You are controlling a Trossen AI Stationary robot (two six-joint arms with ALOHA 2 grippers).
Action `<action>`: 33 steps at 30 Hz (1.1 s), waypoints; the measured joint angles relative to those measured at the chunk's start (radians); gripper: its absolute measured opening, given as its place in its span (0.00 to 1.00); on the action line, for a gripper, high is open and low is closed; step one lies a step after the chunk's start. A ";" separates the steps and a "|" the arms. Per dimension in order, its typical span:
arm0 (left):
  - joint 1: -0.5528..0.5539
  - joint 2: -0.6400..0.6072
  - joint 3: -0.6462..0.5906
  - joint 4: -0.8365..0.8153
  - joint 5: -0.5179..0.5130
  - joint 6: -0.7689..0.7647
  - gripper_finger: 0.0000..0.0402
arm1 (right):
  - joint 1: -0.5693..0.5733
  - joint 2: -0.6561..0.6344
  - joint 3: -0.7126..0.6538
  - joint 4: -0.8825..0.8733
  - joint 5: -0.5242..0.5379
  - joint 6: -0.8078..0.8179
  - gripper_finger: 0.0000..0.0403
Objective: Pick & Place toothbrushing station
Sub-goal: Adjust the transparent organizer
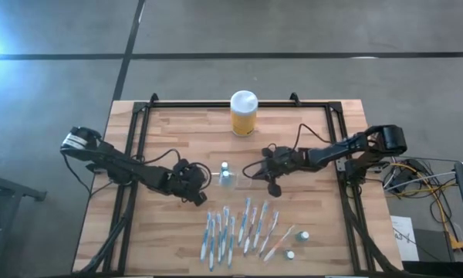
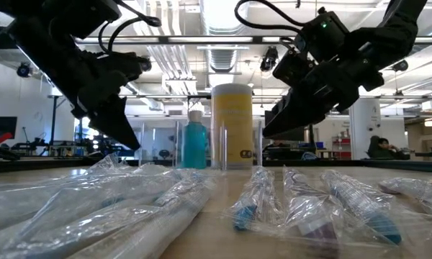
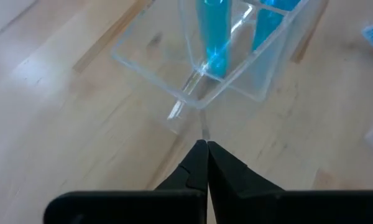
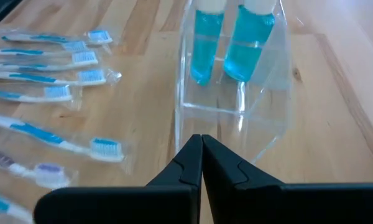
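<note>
The toothbrushing station (image 1: 230, 179) is a low see-through plastic holder standing on its base on the wooden table, mid-table. Two blue bottles (image 4: 245, 43) stand in its compartments. My left gripper (image 3: 202, 144) is shut, its tips just short of the station's nearest corner (image 3: 202, 111); in the high view it (image 1: 207, 185) is at the station's left. My right gripper (image 4: 201, 138) is shut too, with its tips in front of the station's near wall (image 4: 236, 124); in the high view it (image 1: 251, 173) is at the station's right. Both point slanting down. My left gripper's shut tips stand close to the station's corner, and I cannot tell whether they touch it. My right gripper's shut tips overlap the station's clear wall in the wrist view, and I cannot tell whether they touch it either.
A yellow jar with a white lid (image 1: 244, 113) stands at the far middle. Several wrapped toothbrushes (image 1: 239, 228) lie in a row near the front edge, with two small capped items (image 1: 297, 243) to their right. Black rails (image 1: 139, 131) border the tabletop.
</note>
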 joint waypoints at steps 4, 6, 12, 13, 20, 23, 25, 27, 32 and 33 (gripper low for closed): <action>0.011 0.000 0.001 0.012 0.005 0.020 0.01 | 0.001 -0.054 -0.020 -0.037 -0.003 -0.006 0.02; 0.017 0.000 0.001 0.023 0.015 0.033 0.01 | 0.001 -0.074 -0.035 -0.031 -0.003 -0.008 0.02; 0.035 0.000 0.000 0.043 0.049 0.054 0.01 | 0.001 -0.110 -0.065 -0.027 -0.004 -0.008 0.02; 0.036 -0.001 -0.001 0.051 0.053 0.059 0.01 | 0.001 -0.118 -0.071 -0.028 -0.004 -0.008 0.02; 0.047 -0.001 0.011 0.094 0.069 0.114 0.01 | 0.000 -0.137 -0.084 -0.034 -0.007 -0.008 0.02; 0.054 -0.001 0.014 0.094 0.070 0.119 0.01 | 0.000 -0.138 -0.084 -0.035 -0.007 -0.008 0.02; 0.059 -0.001 0.014 0.095 0.070 0.119 0.01 | 0.000 -0.138 -0.085 -0.034 -0.007 -0.003 0.02; 0.064 -0.001 0.013 0.095 0.071 0.119 0.01 | 0.000 -0.138 -0.085 -0.036 -0.007 -0.003 0.02; 0.069 -0.001 0.012 0.092 0.070 0.119 0.01 | 0.000 -0.154 -0.085 -0.096 -0.007 -0.002 0.02; 0.069 -0.001 0.012 0.085 0.070 0.118 0.02 | 0.000 -0.166 -0.085 -0.118 -0.007 0.000 0.02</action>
